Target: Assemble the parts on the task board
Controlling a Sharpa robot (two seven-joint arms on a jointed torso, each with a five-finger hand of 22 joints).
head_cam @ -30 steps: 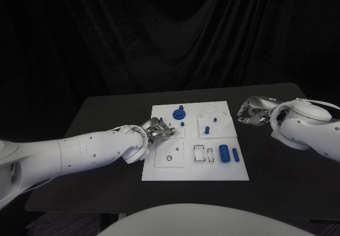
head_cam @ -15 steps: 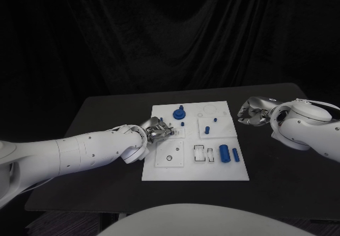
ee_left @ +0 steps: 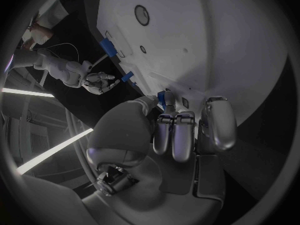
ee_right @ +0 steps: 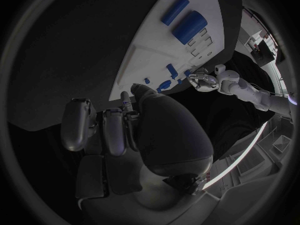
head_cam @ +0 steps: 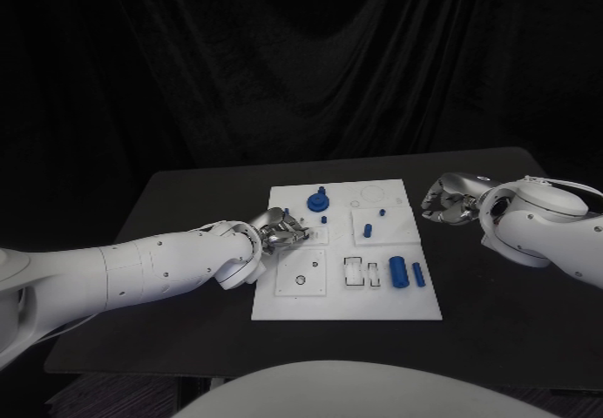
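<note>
Head view: the task board (head_cam: 346, 300) lies mid-counter (head_cam: 188, 200). The left hand (head_cam: 281, 231) sits over the board's left edge, fingers bunched together. The right hand (head_cam: 446, 198) hovers over bare counter just right of the board, fingers curled in.

Left wrist view: the left hand (ee_left: 178, 132) pinches a small blue part (ee_left: 161, 98) at its fingertips, just above the board (ee_left: 206, 40).

Right wrist view: the right hand (ee_right: 119, 127) is closed and holds nothing; two blue cylinders (ee_right: 182, 18) lie on the board (ee_right: 147, 50).
</note>
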